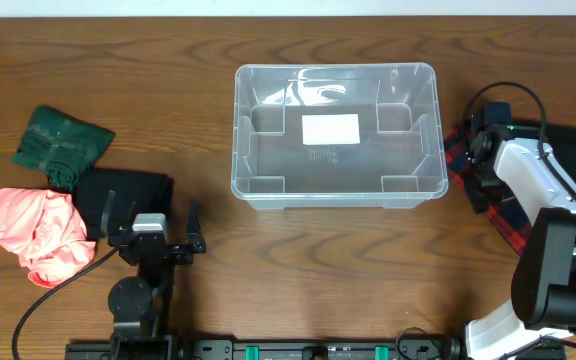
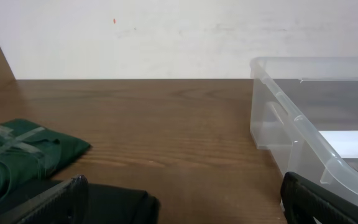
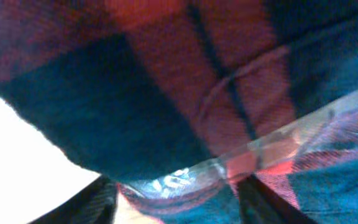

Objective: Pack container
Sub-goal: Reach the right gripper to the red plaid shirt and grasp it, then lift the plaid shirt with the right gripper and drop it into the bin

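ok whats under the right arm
A red and dark blue plaid cloth, showing beside the right arm. The arm covers most of it, so its full shape is hidden.

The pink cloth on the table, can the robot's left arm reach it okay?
Probably yes. The pink cloth lies uncovered on the table, close beside the left gripper, whose jaws stand open. The black cloth sits next to it, not on top, so nothing seems to block the way.
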`<state>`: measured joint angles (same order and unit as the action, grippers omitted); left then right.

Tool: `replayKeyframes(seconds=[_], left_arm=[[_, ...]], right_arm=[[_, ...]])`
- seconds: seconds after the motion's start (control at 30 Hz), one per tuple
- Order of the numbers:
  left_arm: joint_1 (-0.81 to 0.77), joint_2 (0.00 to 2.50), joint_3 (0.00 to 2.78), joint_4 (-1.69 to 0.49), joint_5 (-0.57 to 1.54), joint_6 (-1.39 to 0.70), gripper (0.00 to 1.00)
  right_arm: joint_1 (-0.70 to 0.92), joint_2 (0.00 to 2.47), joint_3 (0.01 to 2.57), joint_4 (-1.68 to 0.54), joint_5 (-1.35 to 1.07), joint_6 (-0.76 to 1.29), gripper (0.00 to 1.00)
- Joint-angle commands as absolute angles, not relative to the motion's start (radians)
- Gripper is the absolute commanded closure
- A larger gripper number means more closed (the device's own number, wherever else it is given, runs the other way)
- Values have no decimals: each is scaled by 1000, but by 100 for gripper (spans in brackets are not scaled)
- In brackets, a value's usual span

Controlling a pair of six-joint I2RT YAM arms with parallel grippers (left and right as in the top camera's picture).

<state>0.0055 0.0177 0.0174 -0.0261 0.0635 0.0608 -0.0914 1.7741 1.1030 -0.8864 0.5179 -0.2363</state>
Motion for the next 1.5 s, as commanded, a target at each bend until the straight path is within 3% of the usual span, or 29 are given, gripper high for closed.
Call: replayKeyframes(seconds=[0.0, 0.1, 0.2, 0.33, 0.87, 0.97, 1.1, 1.33, 1.47], left_arm=[[10, 18, 4, -65, 68, 74, 2], [10, 18, 4, -65, 67, 74, 2], [10, 18, 4, -64, 68, 75, 2], [10, 18, 4, -65, 68, 74, 2], [10, 18, 4, -65, 67, 74, 2], [10, 18, 4, -65, 68, 74, 2], [10, 18, 4, -65, 68, 74, 2], [10, 18, 4, -64, 67, 74, 2], [10, 18, 4, -65, 68, 74, 2]], right_arm=[[-99, 1786, 1097, -871, 521, -178, 49], [-99, 1786, 1097, -858, 527, -170, 51], [-99, 1786, 1097, -859, 527, -170, 32], [-90, 1786, 1097, -893, 472, -179, 20], [-81, 1786, 910, -627, 596, -262, 18], [-80, 1786, 889, -601, 596, -258, 29], [-64, 1786, 890, -593, 607, -258, 57], [-1, 1776, 921, -593, 757, -186, 87], [24, 1741, 999, -653, 759, -115, 99]])
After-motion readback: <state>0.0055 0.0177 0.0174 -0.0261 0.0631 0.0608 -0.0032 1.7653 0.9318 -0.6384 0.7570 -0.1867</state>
